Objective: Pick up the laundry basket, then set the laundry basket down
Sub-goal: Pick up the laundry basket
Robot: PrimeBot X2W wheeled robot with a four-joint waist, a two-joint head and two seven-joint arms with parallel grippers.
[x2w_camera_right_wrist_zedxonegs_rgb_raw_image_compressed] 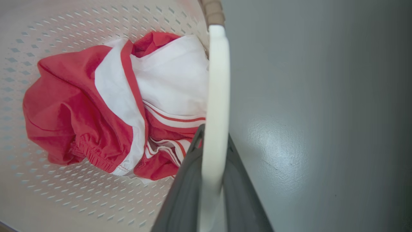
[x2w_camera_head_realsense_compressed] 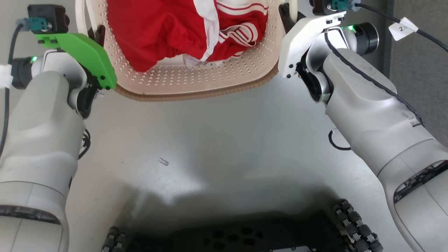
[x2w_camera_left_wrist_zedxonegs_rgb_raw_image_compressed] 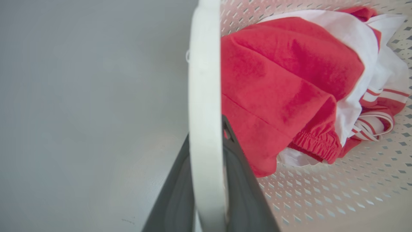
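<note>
Laundry basket (x2w_camera_head_realsense_compressed: 196,82), holding red-and-white clothing (x2w_camera_head_realsense_compressed: 154,31), stands between both arms on grey floor (x2w_camera_head_realsense_compressed: 210,147), with left gripper (x2w_camera_left_wrist_zedxonegs_rgb_raw_image_compressed: 206,129) jaws pinching its left handle (x2w_camera_left_wrist_zedxonegs_rgb_raw_image_compressed: 202,64) and right gripper (x2w_camera_right_wrist_zedxonegs_rgb_raw_image_compressed: 215,132) jaws pinching its right handle (x2w_camera_right_wrist_zedxonegs_rgb_raw_image_compressed: 219,64).

A pale grey smooth-shelled left forearm (x2w_camera_head_realsense_compressed: 38,140) carries a bright green wrist bracket (x2w_camera_head_realsense_compressed: 84,52); the matching right forearm (x2w_camera_head_realsense_compressed: 371,115) bears a white bracket (x2w_camera_head_realsense_compressed: 304,38) with black screws and a thin black cable (x2w_camera_head_realsense_compressed: 367,77); a green light (x2w_camera_head_realsense_compressed: 33,59) glows at each wrist; the left gripper (x2w_camera_left_wrist_zedxonegs_rgb_raw_image_compressed: 207,127) and right gripper (x2w_camera_right_wrist_zedxonegs_rgb_raw_image_compressed: 214,133) have dark grey tapered fingers (x2w_camera_left_wrist_zedxonegs_rgb_raw_image_compressed: 248,199); black roller wheels (x2w_camera_head_realsense_compressed: 357,227) flank the dark base (x2w_camera_head_realsense_compressed: 231,241)
</note>
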